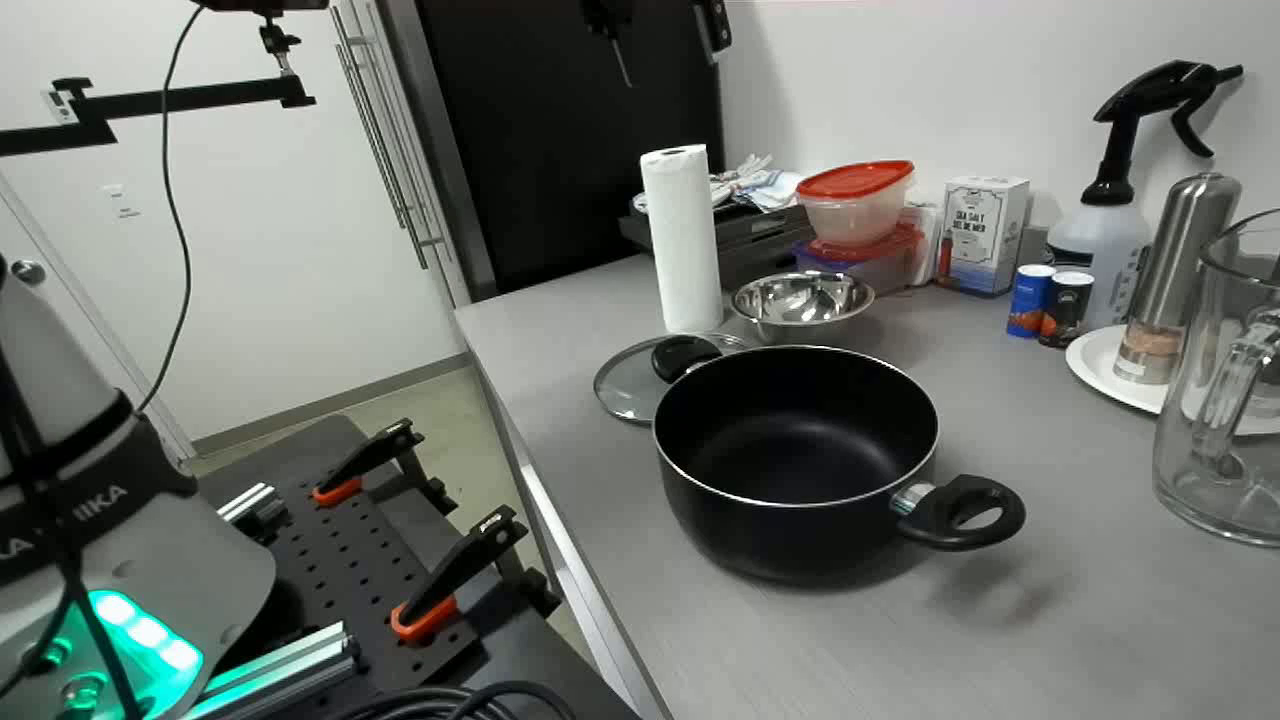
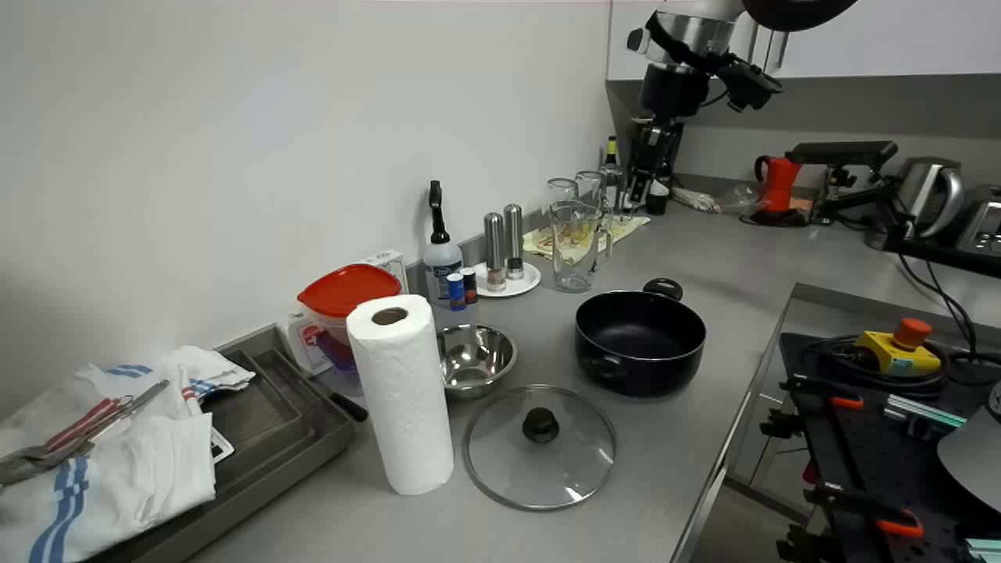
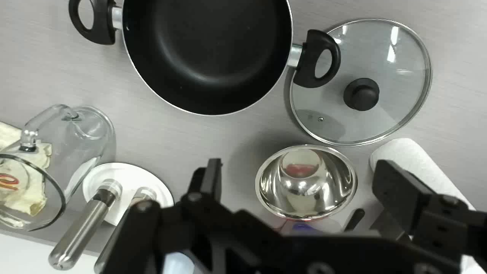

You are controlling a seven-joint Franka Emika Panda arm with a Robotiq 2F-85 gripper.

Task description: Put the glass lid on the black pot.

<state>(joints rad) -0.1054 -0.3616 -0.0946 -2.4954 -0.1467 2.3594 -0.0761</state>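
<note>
The black pot stands upright, uncovered and empty on the grey counter; it also shows in an exterior view and in the wrist view. The glass lid lies flat on the counter with its dark knob up. It shows in the wrist view with a pot handle overlapping its edge, and partly behind the pot in an exterior view. My gripper is open and empty, high above the counter. It shows in both exterior views.
A shiny steel bowl and an upright paper towel roll stand close to the lid. A glass pitcher and a white plate with grinders stand beyond the pot. Stacked trays hold towels.
</note>
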